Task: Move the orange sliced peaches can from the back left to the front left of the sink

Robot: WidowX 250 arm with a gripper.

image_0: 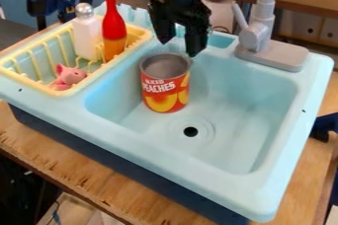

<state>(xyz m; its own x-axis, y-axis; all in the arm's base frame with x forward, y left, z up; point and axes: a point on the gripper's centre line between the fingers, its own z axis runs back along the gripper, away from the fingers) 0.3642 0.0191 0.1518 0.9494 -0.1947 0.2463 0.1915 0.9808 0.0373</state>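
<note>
Watching from across the room, and I'd say this is the lining-up stage: the can is standing upright in the toy sink, and the gripper is hanging down just above and behind it. The fingers are apart with nothing between them, so no grip on anything right now. One of them sits really near the can's rim, but I can't tell from here if it's touching. If the can is what it's working on (my guess, since it's the nearest thing by far), the next move calls for getting the open fingers properly around or over that rim, then going lower before closing. Close up where they are and I reckon they'd pinch air or give the can a shove. The drain hole is in front of the can, so there's some slope to watch maybe. The rack with the red bottle is off to one side of the can, and the tap is over on the other.
</note>
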